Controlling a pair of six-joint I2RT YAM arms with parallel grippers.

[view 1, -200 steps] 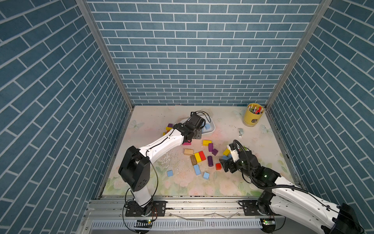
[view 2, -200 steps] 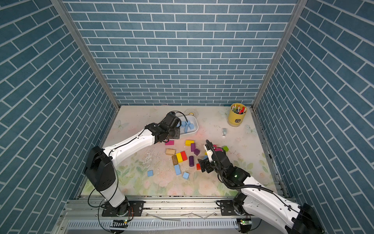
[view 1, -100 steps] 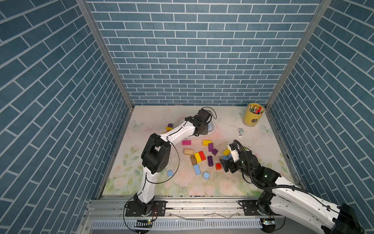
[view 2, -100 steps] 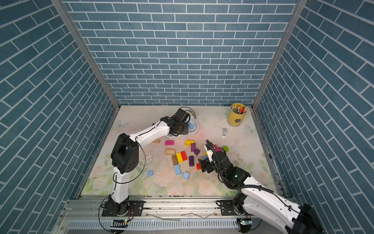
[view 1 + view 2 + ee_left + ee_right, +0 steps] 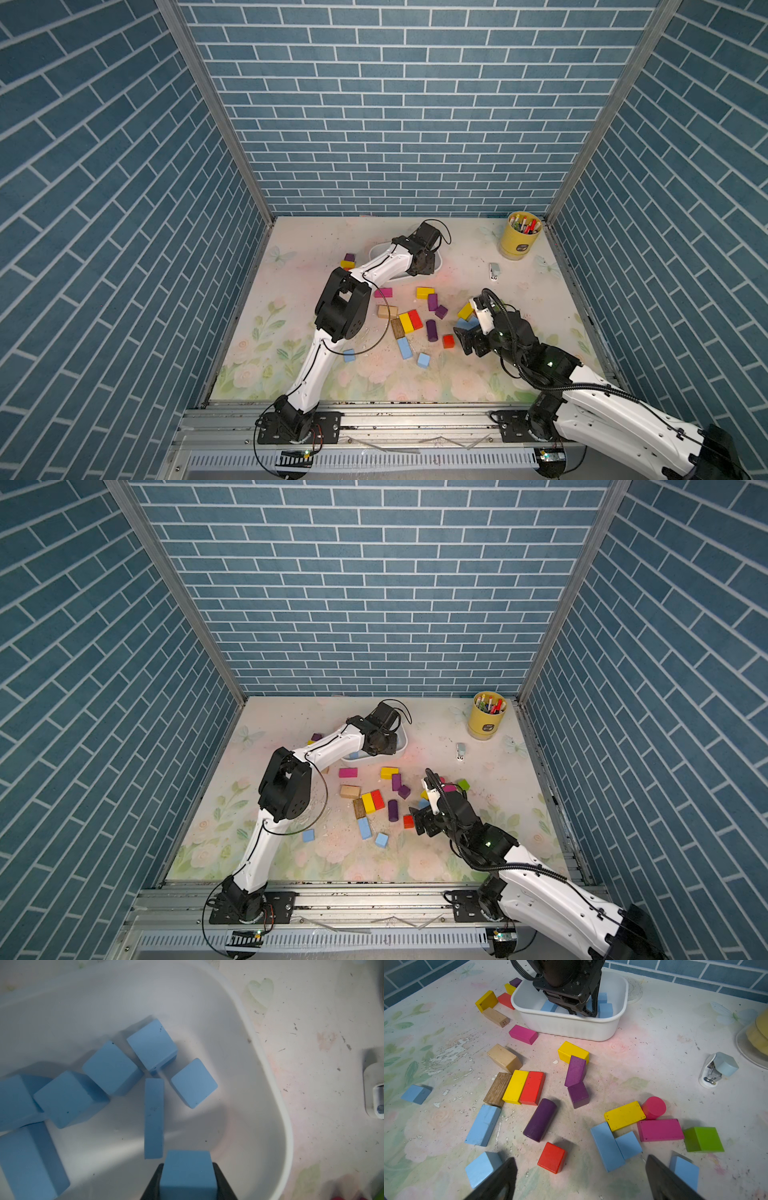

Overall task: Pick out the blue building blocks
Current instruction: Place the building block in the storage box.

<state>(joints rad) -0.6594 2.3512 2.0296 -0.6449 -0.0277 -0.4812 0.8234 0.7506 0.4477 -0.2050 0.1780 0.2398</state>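
Blue block [image 5: 187, 1167]: we are pinching it, left gripper [image 5: 188, 1181], over the tub [image 5: 276, 1093].
Right gripper [image 5: 581, 1163]: we are hovering, jaws wide, empty.
Risk: releasing high bounces it out.

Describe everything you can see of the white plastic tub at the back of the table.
The white rounded-rectangular plastic tub looks glossy, with a rolled rim and faintly ribbed outer wall. It stands upright on the floral table, holding several light blue blocks. The left gripper hangs over it, fingers shut on another light blue cube.
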